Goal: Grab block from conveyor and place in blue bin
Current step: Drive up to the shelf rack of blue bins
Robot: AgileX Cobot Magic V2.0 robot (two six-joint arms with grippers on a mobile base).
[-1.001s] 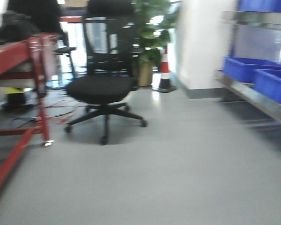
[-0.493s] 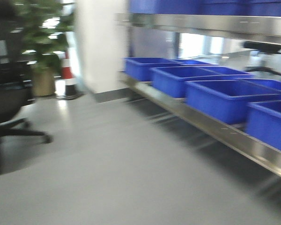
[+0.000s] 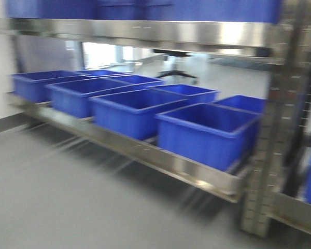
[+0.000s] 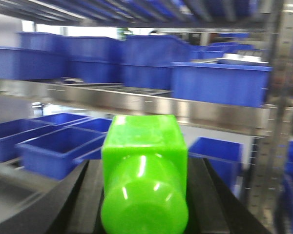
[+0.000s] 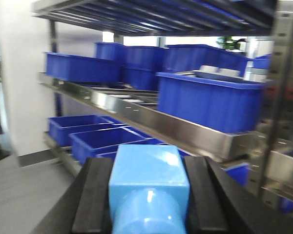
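Observation:
A bright green block (image 4: 144, 146) with a rounded stud facing the camera sits clamped between the black fingers (image 4: 88, 195) of my left gripper (image 4: 145, 168), which is shut on it. In the right wrist view a light blue block (image 5: 149, 170) is held the same way in my right gripper (image 5: 147, 168), shut on it. A row of several open blue bins stands on a low steel shelf ahead; the nearest blue bin (image 3: 207, 135) is right of centre in the front view. The conveyor is out of view. Neither gripper shows in the front view.
The steel rack has a low shelf rail (image 3: 145, 150), an upper shelf (image 3: 145, 31) carrying more blue bins, and an upright post (image 3: 280, 129) at the right. Grey floor (image 3: 67, 207) stretches in front of the rack. All views are motion-blurred.
The front view has swung to the right: the office chair, red bench and plant have left the frame, and the rack with blue bins now fills it.

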